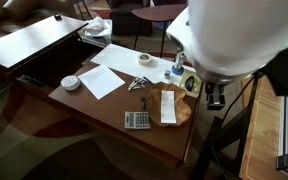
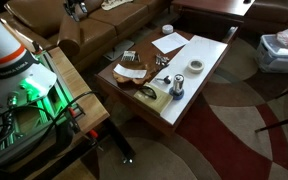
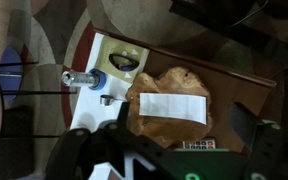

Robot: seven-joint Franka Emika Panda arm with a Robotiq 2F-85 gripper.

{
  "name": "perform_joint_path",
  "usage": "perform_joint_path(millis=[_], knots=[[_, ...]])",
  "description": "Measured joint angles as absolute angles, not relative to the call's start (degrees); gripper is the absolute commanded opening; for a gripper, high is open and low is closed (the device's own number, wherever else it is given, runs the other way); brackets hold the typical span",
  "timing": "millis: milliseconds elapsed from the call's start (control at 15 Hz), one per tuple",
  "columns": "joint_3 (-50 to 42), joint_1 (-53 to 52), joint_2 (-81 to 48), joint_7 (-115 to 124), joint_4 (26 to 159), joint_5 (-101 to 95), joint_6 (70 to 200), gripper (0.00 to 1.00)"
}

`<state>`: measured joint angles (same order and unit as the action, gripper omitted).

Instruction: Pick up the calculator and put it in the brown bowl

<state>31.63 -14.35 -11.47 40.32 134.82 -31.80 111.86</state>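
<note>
The grey calculator (image 1: 137, 120) lies flat on the wooden table next to the brown bowl (image 1: 174, 112). A white paper strip (image 1: 168, 105) lies across the bowl. In the wrist view the bowl (image 3: 164, 128) sits mid-frame under the strip, and only the calculator's top edge (image 3: 196, 145) shows at the bottom. Both also show in an exterior view: the bowl (image 2: 134, 75) and the calculator (image 2: 128, 57). My gripper (image 3: 169, 142) hangs high above them, its fingers spread wide and empty. It shows as a dark shape (image 1: 216, 95) beside the table's edge.
White paper sheets (image 1: 106, 78), a small white dish (image 1: 71, 82), a tape roll (image 1: 144, 60), a blue-capped bottle (image 1: 176, 70) and a small metal object (image 1: 137, 85) share the table. A dark table (image 1: 34, 40) and a couch (image 2: 114, 25) stand nearby.
</note>
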Motion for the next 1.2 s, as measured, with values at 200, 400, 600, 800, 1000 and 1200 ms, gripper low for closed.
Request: perform_joint_path(millis=[200,400,600,800,1000,1200], knots=[[25.22,-18.08,-20.73,38.41,127.99,-28.06,111.26,1.00],[21.29,-20.68,-27.67,35.96,123.17,-23.03,110.88,1.00],[20.65,-21.49,-29.94,35.89,121.49,-22.35,110.51,1.00],[19.05,-23.06,-29.83,36.68,121.12,-21.88,110.34,1.00],[14.33,-27.77,-33.22,45.66,117.95,-21.85,112.21,1.00],[9.84,-31.91,-40.86,55.25,112.31,-22.10,115.64,1.00]])
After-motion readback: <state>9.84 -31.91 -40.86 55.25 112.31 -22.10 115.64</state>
